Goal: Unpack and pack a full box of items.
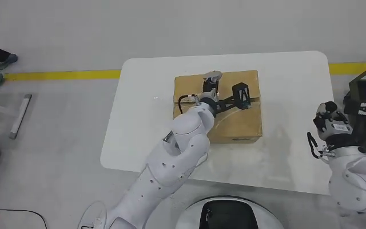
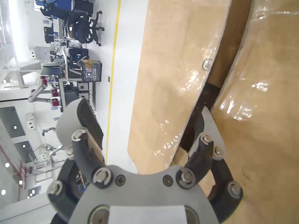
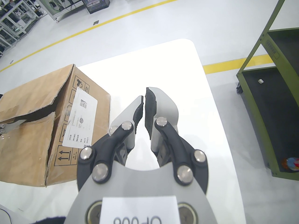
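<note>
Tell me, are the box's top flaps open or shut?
Partly open: a dark gap parts the top flaps of the box, and one left gripper finger sits inside it.

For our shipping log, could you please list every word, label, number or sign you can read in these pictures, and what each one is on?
White label on the cardboard box: print and codes too small to read.
Symbols on the box's side: two up arrows; words beneath too small to read.
Tag behind the right gripper: upside down, cut off, unreadable.
Round mark on the box flap: blurred.
</note>
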Motion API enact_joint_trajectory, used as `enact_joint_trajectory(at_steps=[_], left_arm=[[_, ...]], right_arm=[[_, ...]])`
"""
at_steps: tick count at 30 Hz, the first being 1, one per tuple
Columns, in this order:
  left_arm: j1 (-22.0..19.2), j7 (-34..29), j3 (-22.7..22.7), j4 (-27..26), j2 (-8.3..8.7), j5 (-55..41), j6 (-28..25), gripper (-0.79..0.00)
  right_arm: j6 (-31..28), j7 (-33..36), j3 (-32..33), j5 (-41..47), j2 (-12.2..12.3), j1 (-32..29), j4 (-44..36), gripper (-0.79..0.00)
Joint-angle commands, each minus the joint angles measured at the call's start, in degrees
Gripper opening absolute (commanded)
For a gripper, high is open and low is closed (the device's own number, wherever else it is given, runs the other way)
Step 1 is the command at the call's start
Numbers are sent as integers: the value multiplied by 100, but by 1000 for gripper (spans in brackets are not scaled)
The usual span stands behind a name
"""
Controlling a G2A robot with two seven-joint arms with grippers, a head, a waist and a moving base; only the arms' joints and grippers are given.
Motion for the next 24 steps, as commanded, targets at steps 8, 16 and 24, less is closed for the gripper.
enact_joint_trajectory(at_steps=[8,16,24], left_arm=[[150,307,-51,72,-39,246,258,-785],[441,174,-184,-435,-35,308,12,-785],[853,-42,-217,-1142,-52,160,-242,-785]], right_arm=[[22,-23,-62,-36,-2,-41,19,-736],[5,-32,-89,-11,0,-25,-21,-763],[-13,-21,-61,32,4,-5,-65,-785]])
